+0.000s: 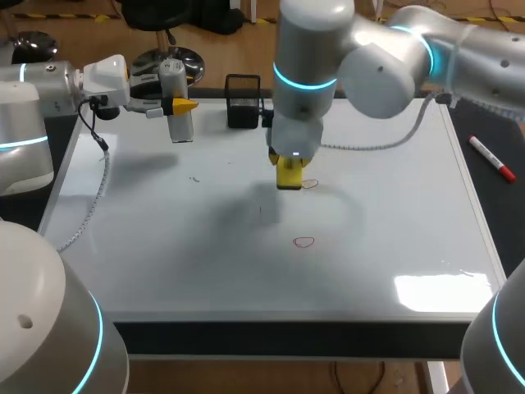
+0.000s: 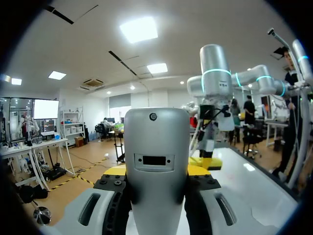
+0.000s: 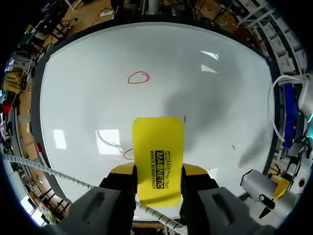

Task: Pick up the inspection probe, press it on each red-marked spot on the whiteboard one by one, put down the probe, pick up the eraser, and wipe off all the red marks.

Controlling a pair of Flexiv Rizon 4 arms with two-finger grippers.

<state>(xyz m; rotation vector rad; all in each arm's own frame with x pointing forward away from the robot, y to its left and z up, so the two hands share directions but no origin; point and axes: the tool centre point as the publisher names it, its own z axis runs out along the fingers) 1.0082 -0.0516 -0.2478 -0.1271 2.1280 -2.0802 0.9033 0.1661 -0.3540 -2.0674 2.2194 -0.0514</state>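
Showing black lettering: flat yellow eraser

The whiteboard's near half lies open; a black holder blocks its far edge.

Our right gripper clamps a flat yellow rectangular eraser from both sides, over the glossy white whiteboard. A red hand-drawn oval lies well ahead. A second red mark peeks out beside the eraser, partly hidden. A grey cylindrical probe shows near the board's edge.
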